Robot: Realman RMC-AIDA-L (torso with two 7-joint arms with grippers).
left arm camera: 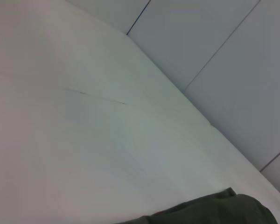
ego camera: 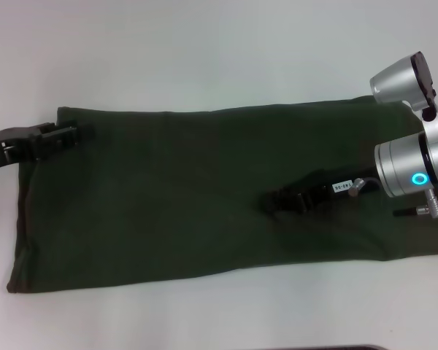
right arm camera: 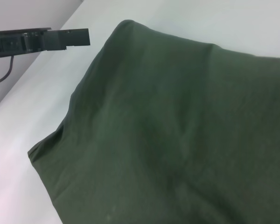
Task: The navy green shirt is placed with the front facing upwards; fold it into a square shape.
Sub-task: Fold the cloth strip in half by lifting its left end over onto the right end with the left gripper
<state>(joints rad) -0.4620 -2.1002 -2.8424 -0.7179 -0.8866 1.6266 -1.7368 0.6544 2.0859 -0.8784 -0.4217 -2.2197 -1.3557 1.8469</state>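
The navy green shirt [ego camera: 168, 182] lies flat on the white table [ego camera: 204, 51] as a long band running left to right, plain green side up, with no lettering or collar showing. My left gripper [ego camera: 84, 135] hovers over the band's far left corner. In the right wrist view that gripper [right arm camera: 81, 37] stands just off the corner of the shirt [right arm camera: 177, 130], apart from the cloth. My right gripper [ego camera: 270, 203] reaches from the right and sits low over the middle of the band. The left wrist view catches only a corner of the shirt [left arm camera: 214, 210].
White tabletop surrounds the shirt on all sides. Grey wall panels [left arm camera: 233, 70] rise beyond the table's far edge. The right arm's silver joints [ego camera: 416, 164] hang over the shirt's right end.
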